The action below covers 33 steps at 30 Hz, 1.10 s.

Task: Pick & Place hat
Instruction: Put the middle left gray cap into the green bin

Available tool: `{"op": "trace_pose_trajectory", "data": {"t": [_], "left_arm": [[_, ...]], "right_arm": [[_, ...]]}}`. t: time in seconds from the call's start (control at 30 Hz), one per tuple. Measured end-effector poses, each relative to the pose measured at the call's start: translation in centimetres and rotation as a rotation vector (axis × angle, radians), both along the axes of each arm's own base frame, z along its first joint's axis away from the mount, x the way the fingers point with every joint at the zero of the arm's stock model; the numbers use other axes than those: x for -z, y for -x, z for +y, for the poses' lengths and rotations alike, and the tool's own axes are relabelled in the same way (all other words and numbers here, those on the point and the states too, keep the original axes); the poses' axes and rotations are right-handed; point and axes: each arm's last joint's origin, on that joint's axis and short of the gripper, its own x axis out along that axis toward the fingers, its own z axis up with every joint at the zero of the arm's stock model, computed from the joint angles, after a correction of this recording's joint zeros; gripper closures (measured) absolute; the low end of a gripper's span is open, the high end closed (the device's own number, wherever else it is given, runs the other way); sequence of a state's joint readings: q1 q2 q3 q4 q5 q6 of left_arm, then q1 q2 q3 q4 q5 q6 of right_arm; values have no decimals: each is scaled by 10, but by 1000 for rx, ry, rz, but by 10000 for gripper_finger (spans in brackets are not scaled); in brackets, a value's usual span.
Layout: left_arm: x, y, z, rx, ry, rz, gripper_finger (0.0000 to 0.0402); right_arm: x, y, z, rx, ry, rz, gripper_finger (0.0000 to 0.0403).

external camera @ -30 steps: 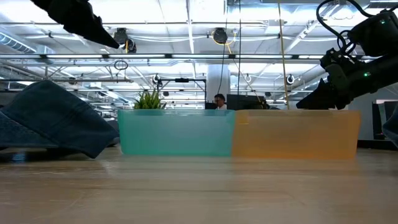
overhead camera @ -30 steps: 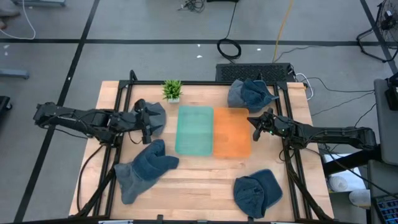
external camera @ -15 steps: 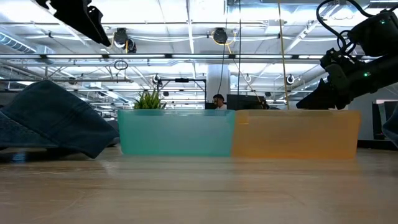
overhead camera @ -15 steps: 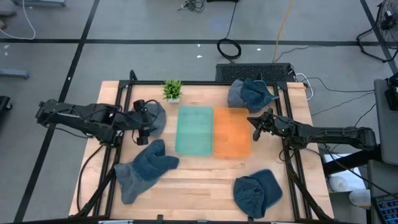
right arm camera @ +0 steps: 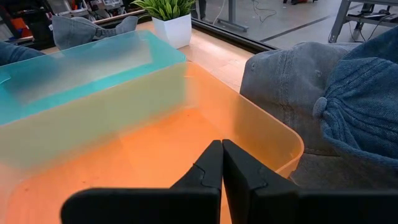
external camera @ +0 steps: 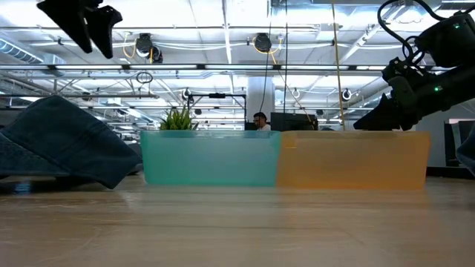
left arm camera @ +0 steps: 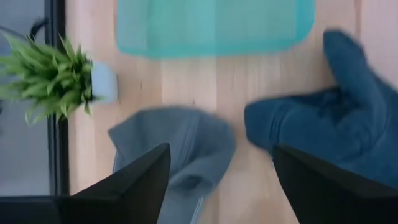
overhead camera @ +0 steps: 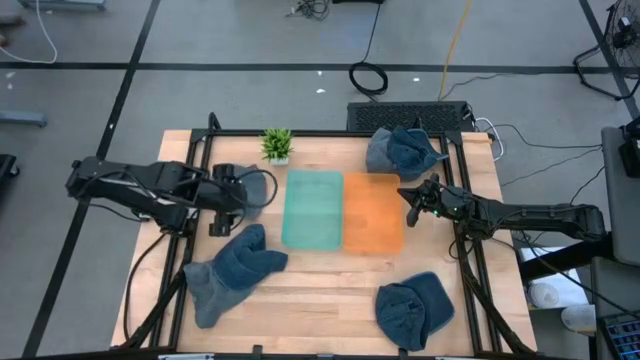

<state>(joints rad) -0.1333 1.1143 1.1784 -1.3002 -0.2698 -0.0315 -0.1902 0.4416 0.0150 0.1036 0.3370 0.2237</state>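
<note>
While my left gripper (overhead camera: 214,201) hangs raised above the table with its fingers (left arm camera: 134,180) spread wide apart and nothing between them, the grey hat (left arm camera: 180,152) lies directly beneath it on the bare wood, crumpled, with one edge just past my fingertips. Seen from above, that same grey hat (overhead camera: 256,187) shows only partly from under my wrist. Just to one side of it, close but not touching, lies a dark blue hat (left arm camera: 323,124), which in the high view (overhead camera: 232,268) sprawls toward the table's front edge. On the other side of the grey hat stands a small potted plant (left arm camera: 53,78) in a pale pot, by the table's back rail. Beyond the grey hat, straight ahead of my left fingers, sits the teal bin (left arm camera: 214,25), empty as far as I can see.

My right gripper (right arm camera: 221,165) is clenched, its two fingers pressed flat together with nothing held, and it hovers over the near rim of the orange bin (right arm camera: 273,140), whose floor is bare. The orange bin (overhead camera: 374,212) stands flush against the teal bin (overhead camera: 313,208). Just outside the orange bin, beside my right fingers, one more hat lies, part grey and part blue. Farther off, well behind my right wrist near the table's front corner, rests another dark blue hat (overhead camera: 414,308).

From table height, my left gripper (external camera: 87,22) is high, well clear of the hat (external camera: 63,144) below.
</note>
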Motion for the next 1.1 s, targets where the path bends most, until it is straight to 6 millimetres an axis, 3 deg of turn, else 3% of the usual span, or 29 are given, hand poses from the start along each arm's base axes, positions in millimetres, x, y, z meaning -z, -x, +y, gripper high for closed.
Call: {"op": "trace_pose_trajectory", "data": {"t": [0.4,1.1], "left_arm": [[17,-10,-1,7,-33,234,61],[47,-33,-4,51,-72,514,66]], "right_arm": [[0,0,0,0,0,0,403],[0,0,0,0,0,0,403]]}}
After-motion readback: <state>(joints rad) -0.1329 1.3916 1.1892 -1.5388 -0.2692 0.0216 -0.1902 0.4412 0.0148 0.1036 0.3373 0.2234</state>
